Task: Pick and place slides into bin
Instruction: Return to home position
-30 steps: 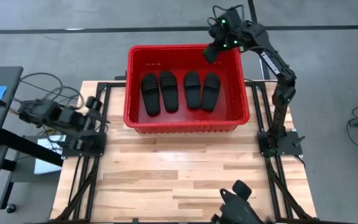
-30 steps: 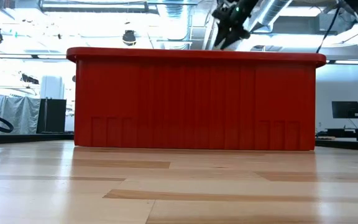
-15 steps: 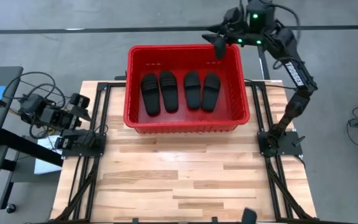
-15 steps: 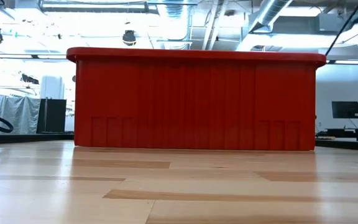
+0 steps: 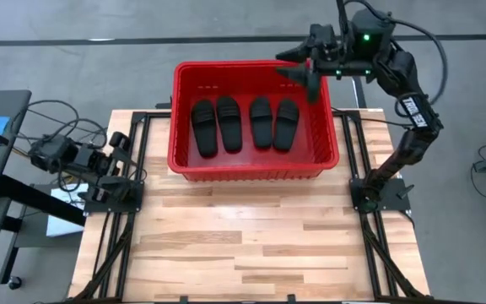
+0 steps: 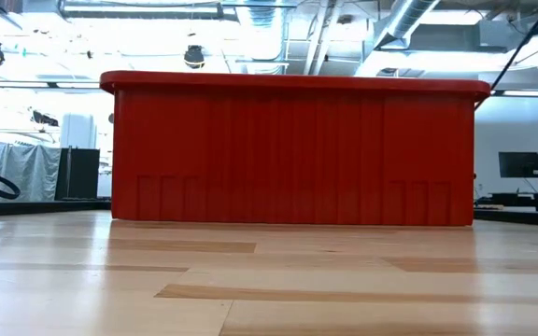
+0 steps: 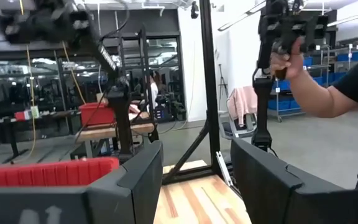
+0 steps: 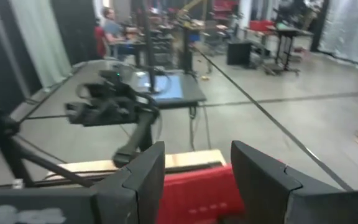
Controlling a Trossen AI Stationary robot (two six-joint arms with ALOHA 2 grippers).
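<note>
The red bin [image 5: 254, 167] stands on the far half of the wooden table. Four black slides [image 5: 204, 127] [image 5: 229, 123] [image 5: 261, 122] [image 5: 287, 124] lie side by side, soles down, on its floor. My right gripper [image 5: 288, 66] is open and empty, high above the bin's far right corner, and it also shows in its wrist view [image 8: 197, 174]. My left gripper [image 5: 123, 145] is open and empty at the table's left edge, and it also shows in its wrist view [image 7: 196, 180]. The low view shows only the bin's near wall [image 6: 292, 154], which hides the slides.
Black frame rails [image 5: 133, 203] [image 5: 369, 228] run along both table sides. Bare wood [image 5: 243, 245] lies in front of the bin. A person [image 7: 328, 87] stands beyond the table in the left wrist view, with a hand on a rig.
My right gripper has risen from just above the bin's far right corner, out of the low view, and tipped toward level while its arm swung toward the table's right. My left arm has shifted slightly at the table's left edge. The slides have stayed still.
</note>
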